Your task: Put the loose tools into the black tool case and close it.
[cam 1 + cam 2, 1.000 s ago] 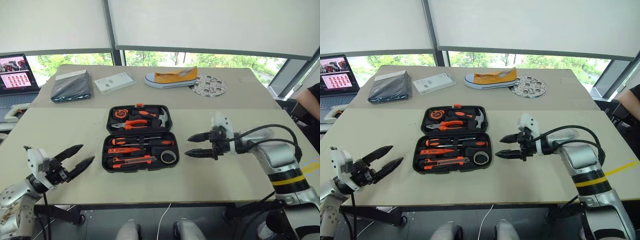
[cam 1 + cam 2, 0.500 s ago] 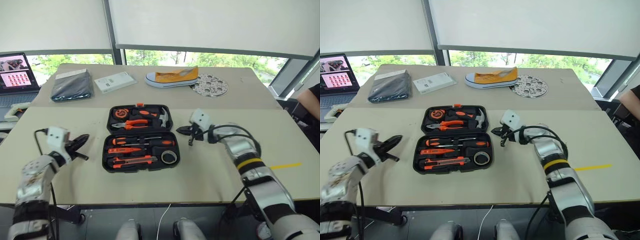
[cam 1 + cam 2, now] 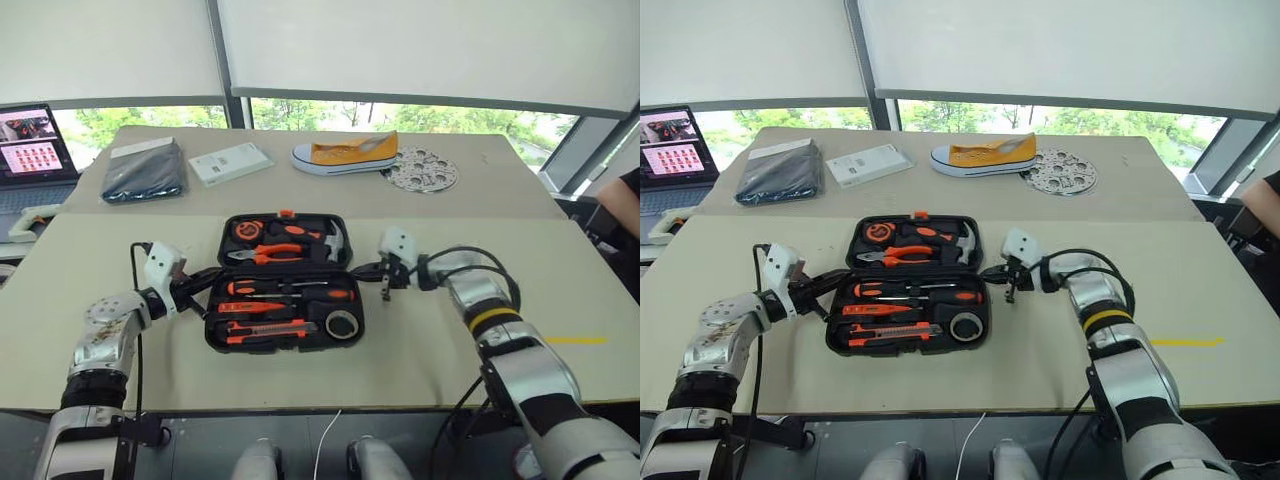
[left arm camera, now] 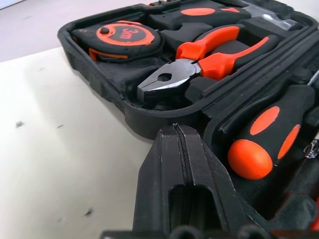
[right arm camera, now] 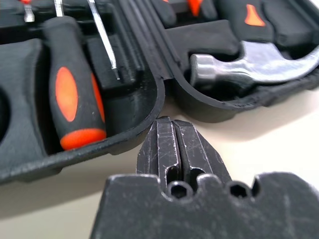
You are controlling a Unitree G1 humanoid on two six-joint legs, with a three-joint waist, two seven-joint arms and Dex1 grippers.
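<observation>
The black tool case (image 3: 283, 347) lies open in the middle of the near table. Its near half holds two black-and-orange screwdrivers (image 3: 290, 292), an orange tester screwdriver (image 3: 250, 307), the utility knife (image 3: 262, 328) and the tape roll (image 3: 341, 324). Pliers (image 4: 199, 59), a tape measure (image 4: 122, 37) and a hammer (image 5: 249, 62) sit in the far half. My left gripper (image 3: 205, 278) is shut and empty, its tip at the case's left edge by the hinge line. Also shut and empty, my right gripper (image 3: 362, 270) has its tip at the right edge by the hinge.
On the far table lie a yellow shoe (image 3: 345, 153), a perforated metal disc (image 3: 420, 170), a white box (image 3: 230, 163) and a dark flat pouch (image 3: 145, 172). A laptop (image 3: 30, 150) stands at far left. A person's arm (image 3: 620, 200) shows at the right edge.
Both grippers were open a second ago and are now shut. Both arms have swung inward and forward, bringing the fingertips up to the case's left and right edges.
</observation>
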